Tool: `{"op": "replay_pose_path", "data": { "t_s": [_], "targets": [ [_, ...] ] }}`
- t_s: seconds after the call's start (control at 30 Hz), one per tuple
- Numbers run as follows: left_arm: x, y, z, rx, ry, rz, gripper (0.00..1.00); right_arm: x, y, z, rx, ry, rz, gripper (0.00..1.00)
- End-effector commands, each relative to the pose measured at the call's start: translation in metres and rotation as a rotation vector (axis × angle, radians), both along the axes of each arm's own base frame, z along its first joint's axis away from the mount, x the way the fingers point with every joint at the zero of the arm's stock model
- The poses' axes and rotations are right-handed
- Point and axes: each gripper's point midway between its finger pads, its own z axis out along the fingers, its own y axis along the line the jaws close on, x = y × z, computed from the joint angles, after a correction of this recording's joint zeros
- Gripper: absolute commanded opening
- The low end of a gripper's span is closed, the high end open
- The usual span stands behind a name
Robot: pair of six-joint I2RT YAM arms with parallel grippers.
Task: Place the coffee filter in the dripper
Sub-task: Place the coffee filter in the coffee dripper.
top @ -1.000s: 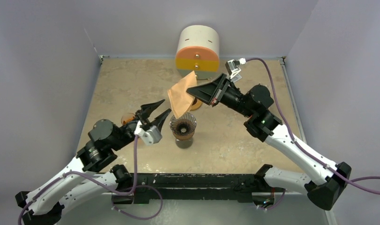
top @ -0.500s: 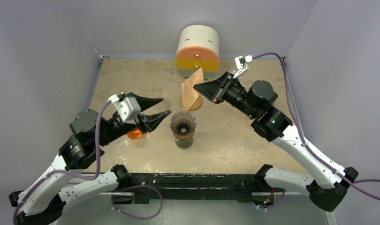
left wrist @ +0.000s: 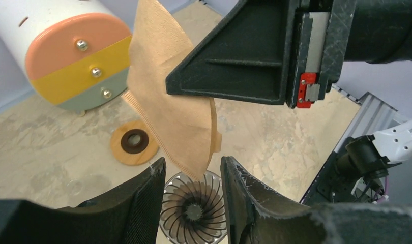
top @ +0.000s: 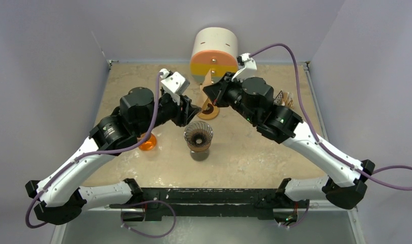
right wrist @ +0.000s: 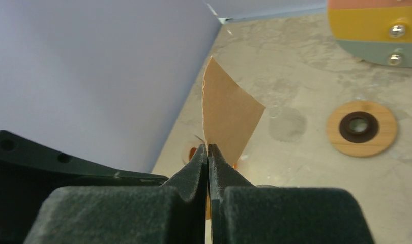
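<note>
Left gripper [left wrist: 191, 172] has swung up beside one coffee filter [left wrist: 173, 112], half-open, empty; right gripper [right wrist: 208, 151] pinches it near one dripper [left wrist: 193, 213].

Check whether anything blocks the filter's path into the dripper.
Nothing visible sits in the dripper mouth. The filter, pinched by the right hand, hangs above it; the open left hand flanks its lower tip.

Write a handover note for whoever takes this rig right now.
Right hand: shut on the brown coffee filter, held off the table.
Left hand: open, fingers either side of the filter's lower tip, not gripping it.
Dripper: upright mid-table, empty.
Done: filter lifted.
Left: lower the filter into the dripper, seat it, release.
</note>
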Motion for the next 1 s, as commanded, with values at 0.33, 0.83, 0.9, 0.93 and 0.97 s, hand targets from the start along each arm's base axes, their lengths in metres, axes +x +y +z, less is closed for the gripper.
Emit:
{"op": "replay_pose_path", "data": {
  "t_s": [0.33,0.83,0.9,0.93,0.97],
  "targets": [
    [0.019,0.012,0.000,0.026,0.062,0.172,0.40,0.018,0.000,-0.002,-0.122,-0.048,-0.164,0.00],
    [0.029,0.007,-0.021,0.123,0.000,0.284,0.38,0.022,0.015,-0.002,-0.114,-0.043,-0.171,0.00],
    [0.031,0.010,-0.024,0.137,-0.012,0.310,0.38,0.022,0.016,-0.002,-0.114,-0.042,-0.168,0.00],
    [0.031,0.010,-0.025,0.139,-0.018,0.315,0.38,0.022,0.017,-0.002,-0.113,-0.042,-0.165,0.00],
    [0.032,0.011,-0.027,0.142,-0.023,0.320,0.37,0.021,0.017,-0.002,-0.110,-0.042,-0.165,0.00]
  ]
}}
